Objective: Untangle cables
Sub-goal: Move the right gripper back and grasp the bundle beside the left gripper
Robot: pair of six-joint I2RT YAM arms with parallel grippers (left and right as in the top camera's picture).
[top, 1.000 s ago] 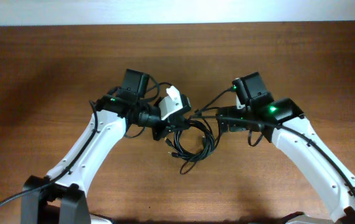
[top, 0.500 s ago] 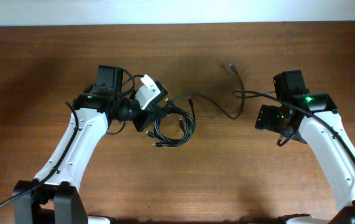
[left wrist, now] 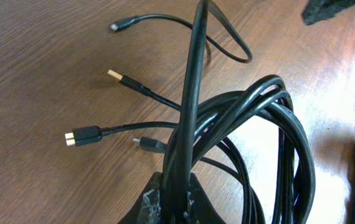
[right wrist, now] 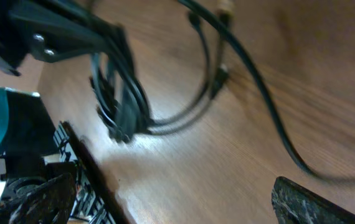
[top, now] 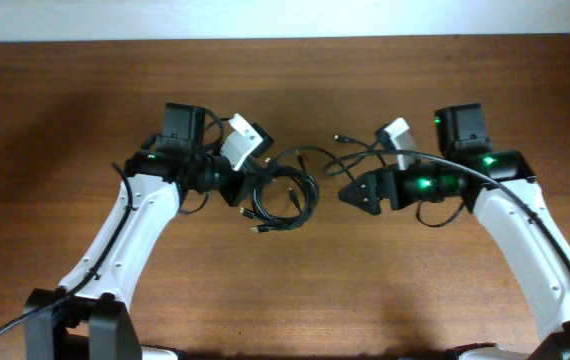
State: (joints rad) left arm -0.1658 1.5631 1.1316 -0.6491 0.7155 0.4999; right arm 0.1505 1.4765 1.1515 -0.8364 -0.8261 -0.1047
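The cables form a coiled black bundle (top: 285, 200) left of the table's middle. My left gripper (top: 248, 188) is shut on the bundle's near strands, and the left wrist view shows the jaws (left wrist: 174, 200) clamped on a thick strand. Several plug ends (left wrist: 81, 135) stick out of the coil onto the wood. One loose cable (top: 350, 155) trails from the bundle toward the right, its metallic tip pointing to the left. My right gripper (top: 347, 195) is wide open and empty, just right of the bundle and near the loose cable (right wrist: 258, 93). The right wrist view also shows the bundle (right wrist: 121, 106).
The brown wooden table (top: 285, 300) has a pale wall edge along the far side. The white arm links (top: 115, 250) reach in from the near left and the near right (top: 535, 250).
My right arm has swung back left from the right side and now points at the bundle with its jaws open. The loose cable has shifted. My left arm moved slightly, still holding the bundle.
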